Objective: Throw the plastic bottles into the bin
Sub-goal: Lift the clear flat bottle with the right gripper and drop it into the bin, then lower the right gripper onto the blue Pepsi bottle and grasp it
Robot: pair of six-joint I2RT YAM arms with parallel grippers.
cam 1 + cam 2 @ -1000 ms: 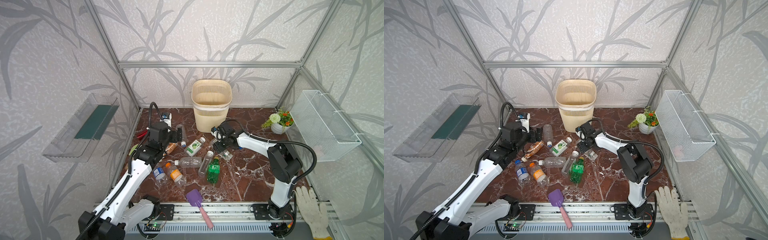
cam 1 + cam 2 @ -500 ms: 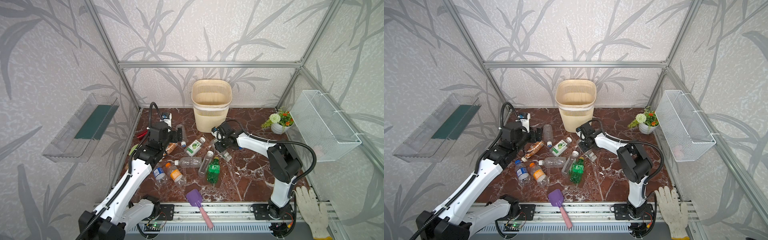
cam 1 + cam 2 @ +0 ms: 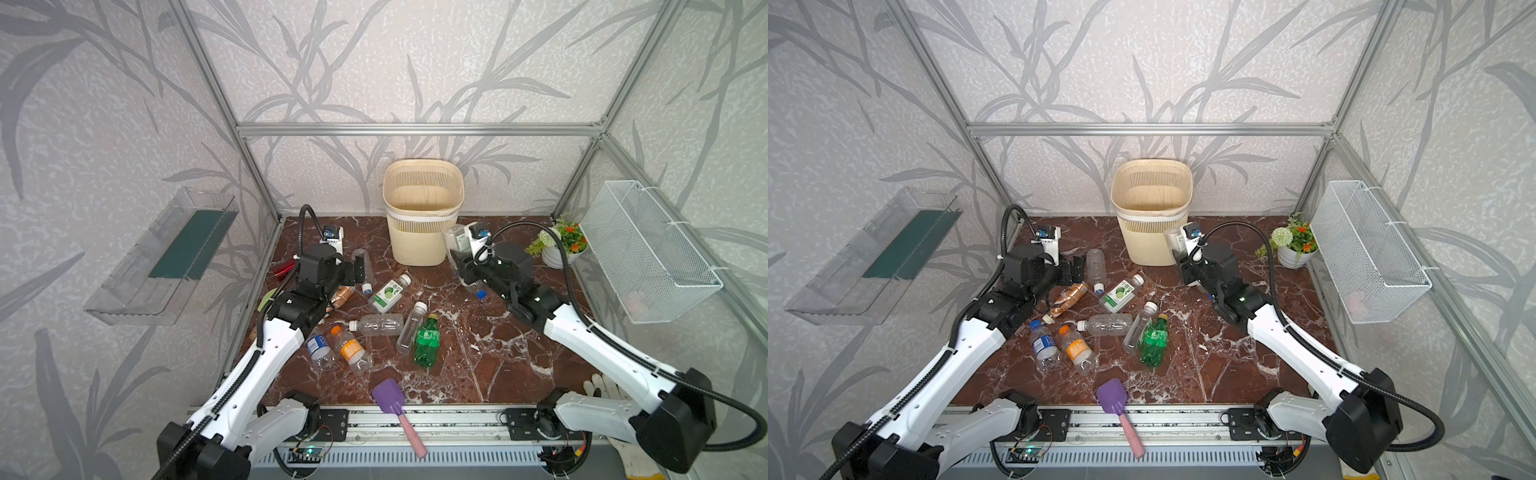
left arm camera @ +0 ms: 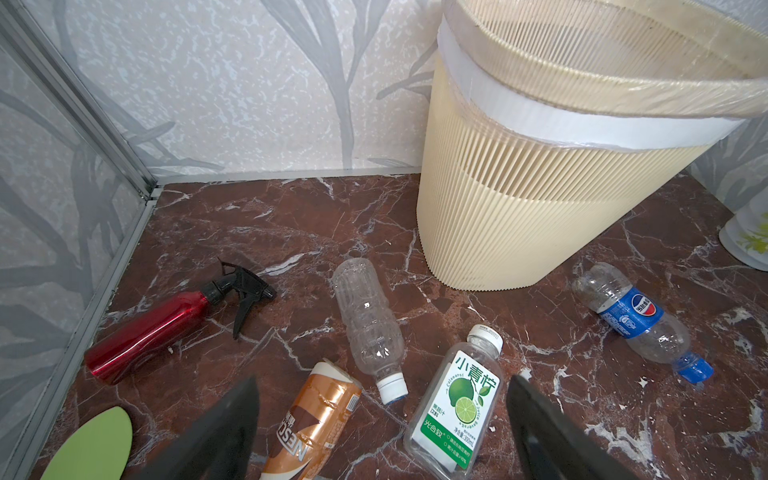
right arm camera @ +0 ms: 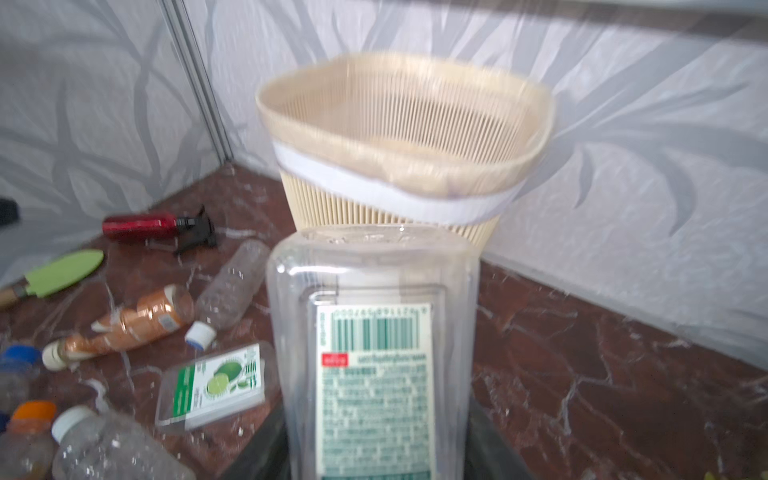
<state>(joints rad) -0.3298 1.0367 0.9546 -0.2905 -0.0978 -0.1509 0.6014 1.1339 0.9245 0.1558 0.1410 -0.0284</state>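
One bottle [image 5: 374, 332] is off the surface [image 3: 478, 353]. Your right end effector [image 3: 465, 266] is closed on its flat sides, base pointing at the bin [image 3: 415, 245]. The bottle hangs just beside the bin's wall on your right-arm side and is not yet over the opening.

It looks empty, so expect it to be very light, with thin clear walls that give under pressure and a smooth skin that can slide. The flat label faces are probably the best seat. I'd judge the hold good enough to lift it over the rim without squeezing harder.

Your left end effector [image 4: 380, 428] is spread wide with nothing in it. It hovers over the bottles lying in front of the bin on your left-arm side: a lime-label bottle [image 4: 457, 399], a ribbed clear bottle [image 4: 365, 324] and a brown coffee bottle [image 4: 320, 419].

The ribbed one is round and will likely roll, so take it across the belly, where the ribs may give some bite. Take the lime-label one across its flat sides.

A blue-label bottle [image 4: 631, 316] lies near the bin's foot on your right-arm side. Farther out from the bin's front lie a green bottle [image 3: 427, 343] and an orange-capped bottle [image 3: 351, 349], among others.
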